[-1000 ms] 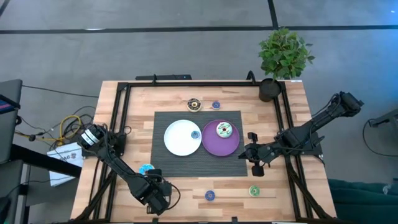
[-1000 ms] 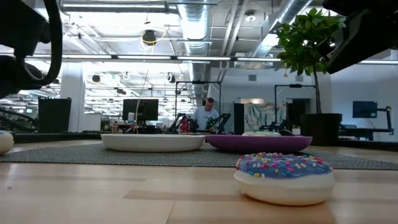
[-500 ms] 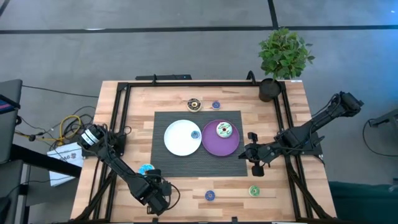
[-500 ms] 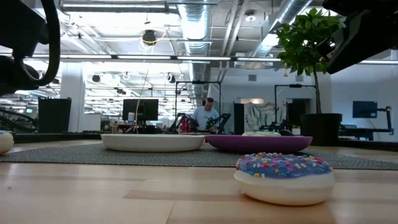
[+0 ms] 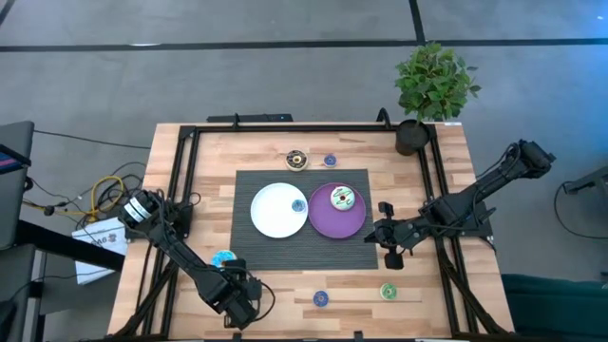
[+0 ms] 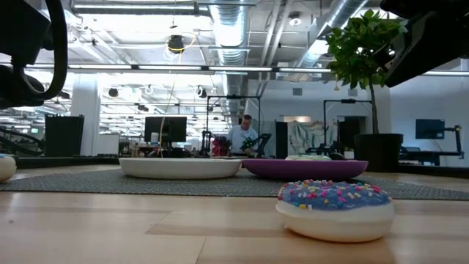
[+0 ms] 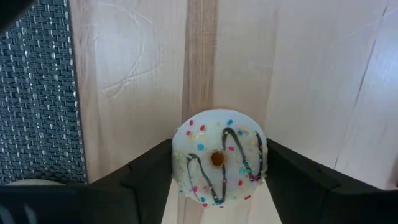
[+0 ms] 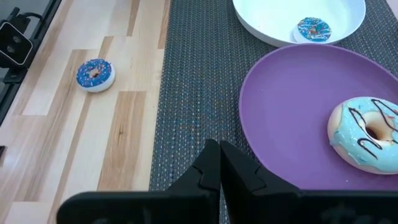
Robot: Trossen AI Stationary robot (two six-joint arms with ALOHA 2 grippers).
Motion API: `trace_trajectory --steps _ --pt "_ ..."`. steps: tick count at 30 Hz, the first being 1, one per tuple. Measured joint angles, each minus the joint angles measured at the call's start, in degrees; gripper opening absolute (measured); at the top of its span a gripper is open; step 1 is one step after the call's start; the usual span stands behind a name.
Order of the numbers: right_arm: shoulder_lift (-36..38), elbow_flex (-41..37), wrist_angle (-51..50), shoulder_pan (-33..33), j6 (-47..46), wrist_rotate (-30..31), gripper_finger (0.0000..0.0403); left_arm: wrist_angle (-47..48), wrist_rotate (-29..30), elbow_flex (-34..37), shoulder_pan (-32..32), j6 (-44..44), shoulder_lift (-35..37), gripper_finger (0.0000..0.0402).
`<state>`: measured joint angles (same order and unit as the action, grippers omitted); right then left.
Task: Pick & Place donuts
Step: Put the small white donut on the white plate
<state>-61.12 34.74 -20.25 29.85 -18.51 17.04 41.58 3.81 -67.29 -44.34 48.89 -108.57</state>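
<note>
A white-iced donut [image 7: 219, 158] with dark drizzle and sprinkles lies flat on the wood near the table's near-left corner. My left gripper [image 7: 219, 186] points down over it, one finger on each side; in the high view the gripper [image 5: 237, 296] hides it. My right gripper [image 5: 388, 249] hangs shut above the mat's right edge, beside the purple plate [image 8: 292, 118], which holds a pale blue donut [image 8: 367, 134]. A small blue donut [image 8: 314, 28] lies on the white plate [image 5: 271, 214]. Several other donuts lie on the wood. My left gripper pinches the white donut between its two fingers, which meet opposite sides of its outer rim [image 7: 179, 163]. The fingers come from above, pointing down. The donut lies flat on the table, icing up.
Loose donuts: light blue [image 5: 223, 257] by the left arm, blue [image 5: 321, 298] and green [image 5: 389, 292] near the front edge, brown [image 5: 296, 159] and blue [image 5: 330, 161] behind the mat. A potted plant [image 5: 432, 85] stands at the far right corner. A person shows in the room behind.
</note>
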Motion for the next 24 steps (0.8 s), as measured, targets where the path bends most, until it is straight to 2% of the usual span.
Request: trace_trajectory --steps 7,12,17,24 --pt "0.00 0.00 0.00 0.00 0.03 0.00 0.0000 1.47 -0.13 -1.05 0.28 -0.10 -0.26 0.0225" --pt "0.00 0.00 0.00 0.00 0.06 0.00 0.0000 3.72 0.09 -3.81 2.79 -1.08 -0.31 0.0225" --pt "0.00 0.00 0.02 0.00 0.05 0.00 0.0000 7.47 0.32 -7.80 7.48 -4.77 -0.31 0.0225" --pt "0.00 0.00 0.13 0.00 0.05 -0.17 0.0000 16.05 5.08 -15.69 17.61 -15.80 -0.25 0.0225"
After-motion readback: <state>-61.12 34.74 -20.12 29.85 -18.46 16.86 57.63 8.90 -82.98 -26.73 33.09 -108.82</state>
